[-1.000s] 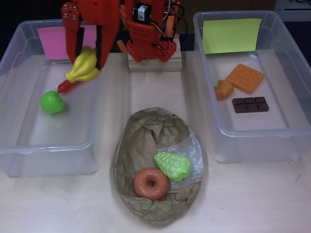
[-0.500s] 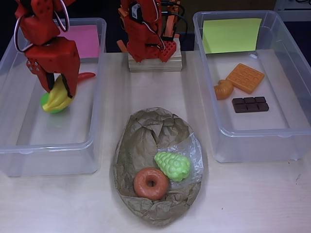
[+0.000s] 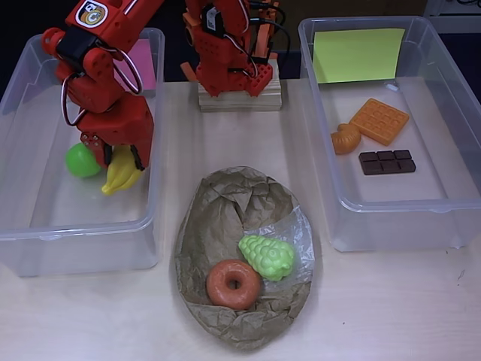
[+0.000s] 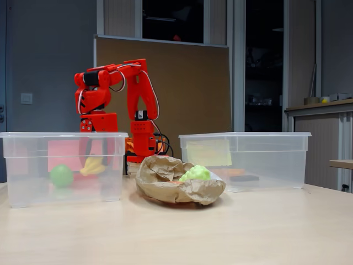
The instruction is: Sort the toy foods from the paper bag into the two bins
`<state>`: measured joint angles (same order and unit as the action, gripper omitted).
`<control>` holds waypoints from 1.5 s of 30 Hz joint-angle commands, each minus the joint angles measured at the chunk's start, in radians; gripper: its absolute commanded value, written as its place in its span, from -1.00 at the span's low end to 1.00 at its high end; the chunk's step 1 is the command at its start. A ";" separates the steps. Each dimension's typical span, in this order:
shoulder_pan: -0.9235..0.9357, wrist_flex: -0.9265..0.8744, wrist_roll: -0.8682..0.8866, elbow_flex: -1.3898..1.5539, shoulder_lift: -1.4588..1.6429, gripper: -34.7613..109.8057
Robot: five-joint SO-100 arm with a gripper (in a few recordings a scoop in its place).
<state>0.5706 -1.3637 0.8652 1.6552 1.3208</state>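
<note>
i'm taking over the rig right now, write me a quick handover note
Gripper: low inside the pink-sheet bin, jaws opening to release the yellow bananas.
Pink-sheet bin: green apple beside the bananas.
Yellow-green-sheet bin: waffle, croissant, chocolate bar.
Paper bag: donut and green grapes remain.
Left: drop the bananas, then sort the donut and grapes.
</note>
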 commanded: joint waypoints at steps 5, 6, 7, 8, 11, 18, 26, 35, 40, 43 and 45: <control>-0.008 -0.014 -0.014 0.037 0.032 -0.09; -0.008 -0.018 -0.015 0.038 0.037 -0.09; -0.008 -0.021 -0.015 0.038 0.041 -0.08; -0.008 -0.021 -0.015 0.040 0.046 -0.08; -0.008 -0.018 -0.014 0.041 0.049 -0.08; 0.020 -0.008 -0.057 0.005 0.077 -0.09; 0.107 -0.002 -0.198 -0.110 0.173 -0.12; -0.063 -0.098 -0.210 -0.288 0.397 -0.52; -0.325 -0.158 -0.080 -0.247 0.514 -0.52; -0.477 -0.158 0.046 -0.161 0.566 -0.52; -0.565 -0.143 0.138 -0.089 0.583 -0.52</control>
<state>0.1135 -1.5064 0.8836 1.4956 1.8408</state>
